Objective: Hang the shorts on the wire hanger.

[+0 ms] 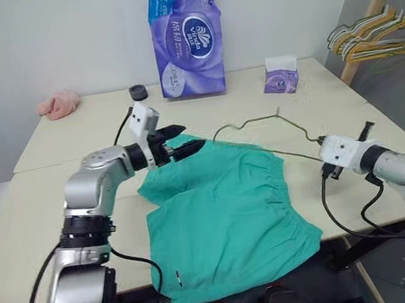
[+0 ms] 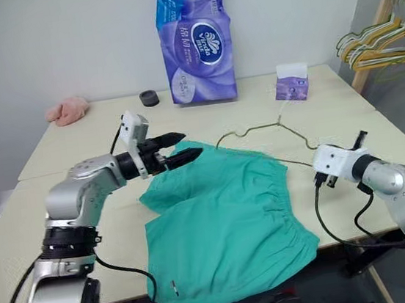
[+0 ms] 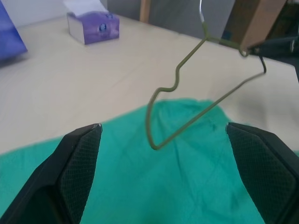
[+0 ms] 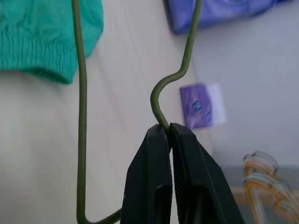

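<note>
The teal-green shorts lie spread on the table, their near edge hanging over the front. The olive wire hanger is held up off the table above the shorts' far side. My right gripper is shut on the hanger by the bend at one end of the wire. That end also appears in the left wrist view, hanger, with its other corner hovering over the green cloth. My left gripper is open and empty above the shorts' far left corner, pointing at the hanger's free corner.
A tall purple tissue pack, a small purple tissue box, a black roll and a pink fluffy cloth sit along the table's back. A wooden rack with several hangers stands at the right.
</note>
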